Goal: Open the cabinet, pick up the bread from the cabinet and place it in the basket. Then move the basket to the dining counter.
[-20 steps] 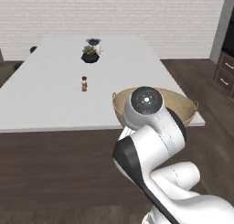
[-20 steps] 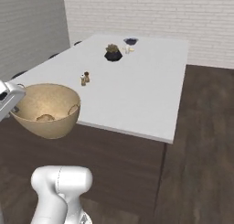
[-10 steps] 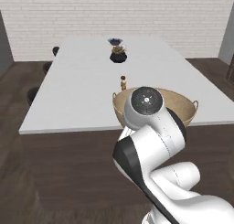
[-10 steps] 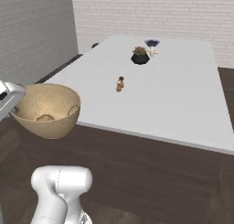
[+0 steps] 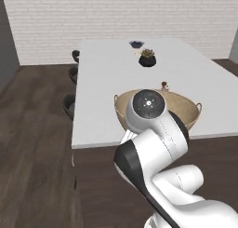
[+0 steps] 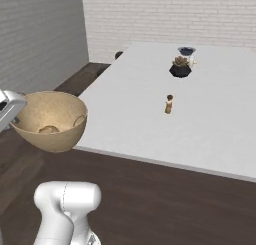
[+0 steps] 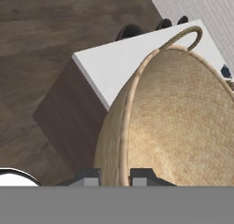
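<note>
Fingers [image 7: 119, 175] pinched narrow on basket [image 7: 183, 127] rim, seemingly one each side.

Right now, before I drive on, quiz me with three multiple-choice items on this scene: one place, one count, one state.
1. Where is the bread?
A. on the dining counter
B. inside the basket
C. on the floor

2. How many loop handles of the basket show in the hand view?
A. one
B. two
C. three

3. How does the gripper stand?
A. open above the counter
B. shut on nothing
C. shut on the basket's rim

Answers: 1 B, the roll lies at the basket's bottom. 2 A, a single loop rises at the far rim. 3 C, the fingertips sit either side of the rim.
</note>
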